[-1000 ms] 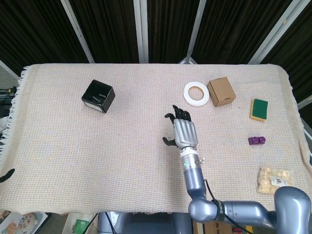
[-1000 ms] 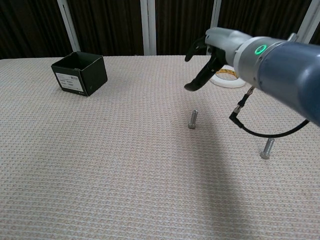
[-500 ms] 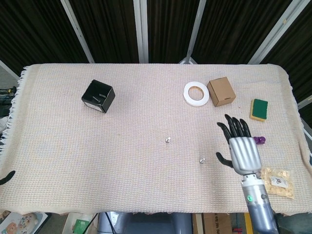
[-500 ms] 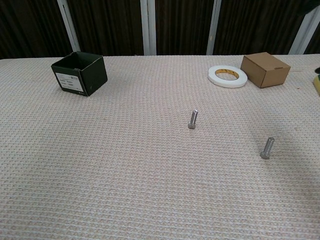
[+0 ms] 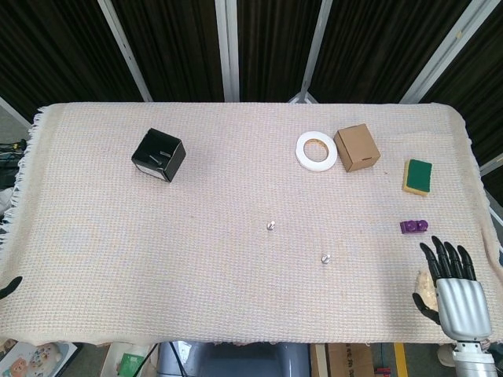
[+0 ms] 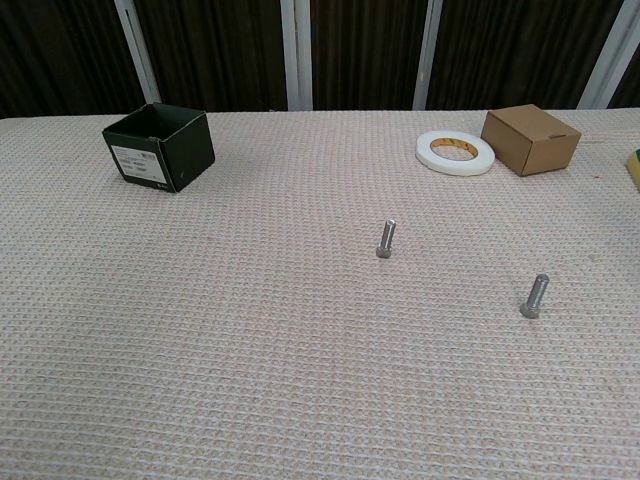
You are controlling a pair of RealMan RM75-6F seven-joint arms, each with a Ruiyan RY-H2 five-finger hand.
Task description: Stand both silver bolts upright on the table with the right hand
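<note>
Two silver bolts stand upright on their heads on the cloth-covered table. One bolt (image 5: pixel 271 226) (image 6: pixel 385 239) is near the middle, the other bolt (image 5: pixel 324 258) (image 6: pixel 534 296) is nearer the front right. My right hand (image 5: pixel 454 294) hangs at the front right corner, well clear of both bolts, its fingers spread and holding nothing; the chest view does not show it. Only a dark tip of my left hand (image 5: pixel 8 287) shows at the left edge.
A black open box (image 5: pixel 158 155) (image 6: pixel 160 147) sits at the back left. A white tape roll (image 5: pixel 316 150) (image 6: pixel 455 151) and a cardboard box (image 5: pixel 356 147) (image 6: pixel 530 139) lie at the back right. A sponge (image 5: pixel 417 176), purple block (image 5: pixel 413 227) and snack bag (image 5: pixel 425 282) line the right side.
My right hand has drawn back from above the middle bolt to the front right corner and left the chest view. Both bolts stay standing where they were.
</note>
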